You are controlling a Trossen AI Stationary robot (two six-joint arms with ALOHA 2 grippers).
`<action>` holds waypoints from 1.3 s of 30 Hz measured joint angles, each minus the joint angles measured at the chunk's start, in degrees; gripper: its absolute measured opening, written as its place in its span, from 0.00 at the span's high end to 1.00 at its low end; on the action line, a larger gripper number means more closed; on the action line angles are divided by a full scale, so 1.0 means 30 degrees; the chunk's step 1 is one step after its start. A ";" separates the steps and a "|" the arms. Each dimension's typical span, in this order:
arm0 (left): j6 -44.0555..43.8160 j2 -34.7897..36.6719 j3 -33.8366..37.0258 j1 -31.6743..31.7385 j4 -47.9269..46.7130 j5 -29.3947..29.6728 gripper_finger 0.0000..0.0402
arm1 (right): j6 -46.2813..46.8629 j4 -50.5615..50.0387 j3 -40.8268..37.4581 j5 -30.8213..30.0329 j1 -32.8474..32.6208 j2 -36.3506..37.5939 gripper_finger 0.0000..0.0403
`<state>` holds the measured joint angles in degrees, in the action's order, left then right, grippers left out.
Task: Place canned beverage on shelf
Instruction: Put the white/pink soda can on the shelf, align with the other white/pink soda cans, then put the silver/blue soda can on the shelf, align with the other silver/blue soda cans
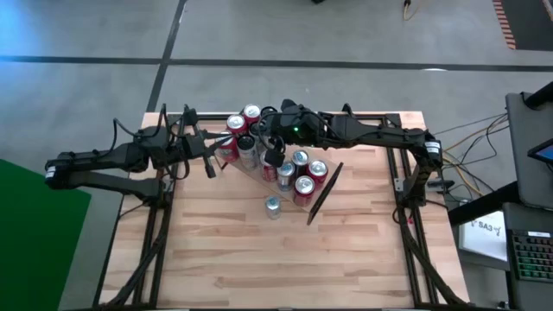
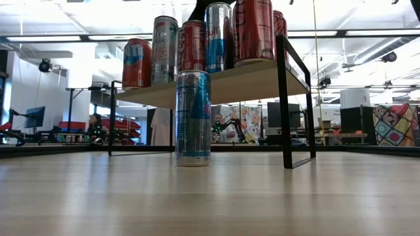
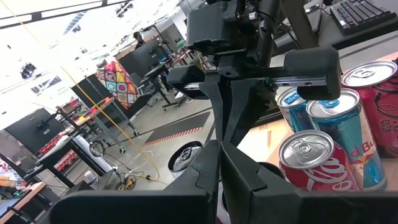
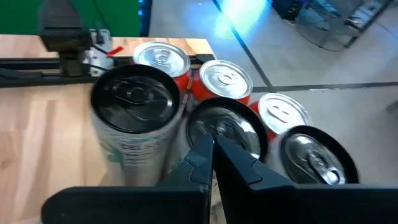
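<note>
surface: light butcher-block wooden tabletop (image 1: 285, 259), mostly bare toward frame bottom | light-wood plank shelf with black metal end frames (image 2: 249, 82) at centre, carrying red and silver drink cans (image 2: 191, 44) | slim silver-blue can (image 2: 193, 118) stands on the table in front | left gripper (image 1: 212, 168) pressed together, left of shelf | right gripper (image 4: 212, 149) pressed together above can tops | room: grey floor (image 1: 259, 34), distant desks.

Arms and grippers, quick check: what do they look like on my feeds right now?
Both arms are matte black, built from jointed tubular links. The right arm shows a small green light near its wrist and loose black cabling. The left arm carries similar cabling. Each gripper has two flat, angular black fingers.
</note>
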<state>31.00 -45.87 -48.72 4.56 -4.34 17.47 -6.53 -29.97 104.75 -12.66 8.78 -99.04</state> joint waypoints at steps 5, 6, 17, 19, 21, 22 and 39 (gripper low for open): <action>0.0000 0.0000 -0.0002 0.0001 0.0000 0.0000 1.00 | -0.0108 -0.0035 0.0000 -0.0798 0.0036 0.0000 0.98; 0.0000 0.0000 -0.0002 0.0000 0.0000 0.0000 1.00 | -0.0139 -0.0016 0.0000 -0.0799 0.0036 0.0001 0.98; 0.0000 0.0000 -0.0002 0.0000 0.0000 0.0000 1.00 | -0.0027 -0.0054 0.0000 -0.0805 0.0196 0.0619 0.98; 0.0000 0.0000 -0.0002 0.0000 0.0000 0.0000 1.00 | -0.0014 -0.0013 0.0000 -0.0812 0.0364 0.0789 0.98; 0.0000 0.0000 -0.0002 0.0000 0.0000 0.0000 1.00 | -0.0020 -0.0010 0.0000 -0.0827 0.0583 0.0889 0.98; 0.0000 0.0000 -0.0002 0.0000 0.0000 0.0000 1.00 | -0.0020 -0.0031 0.0000 -0.0822 0.0722 0.0925 0.98; -0.0062 0.0000 -0.0002 0.0000 -0.0040 0.0000 1.00 | 0.0314 -0.0935 -0.0009 -0.0794 0.1855 0.0918 0.98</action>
<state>30.82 -45.87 -48.73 4.56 -4.46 17.47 -5.59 -32.77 104.72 -15.04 14.34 -96.29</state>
